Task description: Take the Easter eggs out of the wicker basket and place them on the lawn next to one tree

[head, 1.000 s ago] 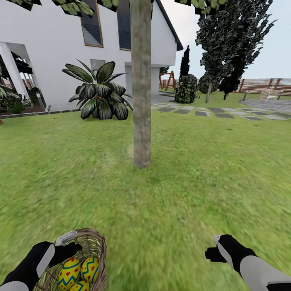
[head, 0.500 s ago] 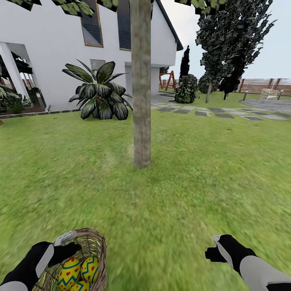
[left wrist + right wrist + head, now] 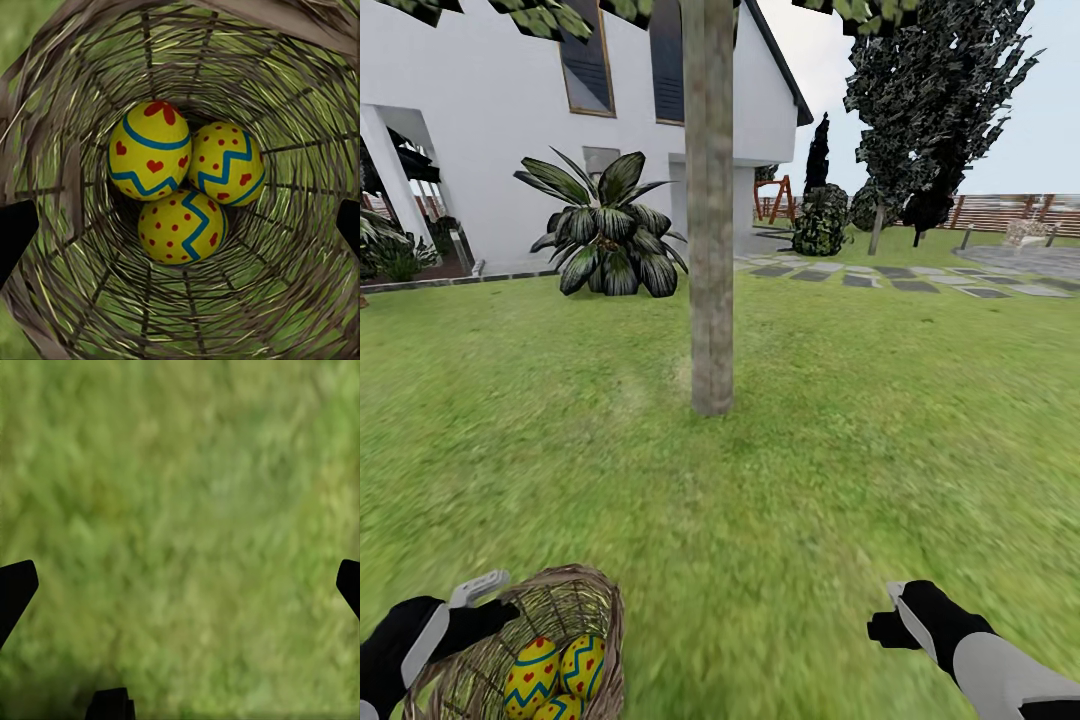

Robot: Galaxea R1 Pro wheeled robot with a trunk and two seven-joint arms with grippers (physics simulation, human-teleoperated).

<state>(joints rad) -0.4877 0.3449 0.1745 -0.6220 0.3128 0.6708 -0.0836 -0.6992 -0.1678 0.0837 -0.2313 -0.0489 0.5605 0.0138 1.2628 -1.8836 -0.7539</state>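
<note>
The wicker basket (image 3: 592, 585) sits on the lawn (image 3: 840, 450) at my lower left, and three yellow painted Easter eggs (image 3: 532, 672) lie clustered in its bottom. The left wrist view looks straight down into the basket (image 3: 285, 90): one egg carries a red flower (image 3: 150, 150), the other two zigzags and dots (image 3: 225, 163) (image 3: 182, 226). My left gripper (image 3: 485, 600) hovers at the basket's left rim, open, its dark fingertips (image 3: 15, 232) spread wide and holding nothing. My right gripper (image 3: 895, 615) hangs open over bare grass at the lower right. A tree trunk (image 3: 710, 250) rises straight ahead.
A palm-like plant (image 3: 605, 240) stands against the white house (image 3: 480, 120) at the back left. Stepping stones (image 3: 900, 275), dark conifers (image 3: 935, 100) and a slatted fence (image 3: 1010, 212) lie at the back right. Open grass surrounds the trunk.
My left arm has drawn back to the left, so more of the basket's rim and wall shows. The basket, eggs and right arm have not moved.
</note>
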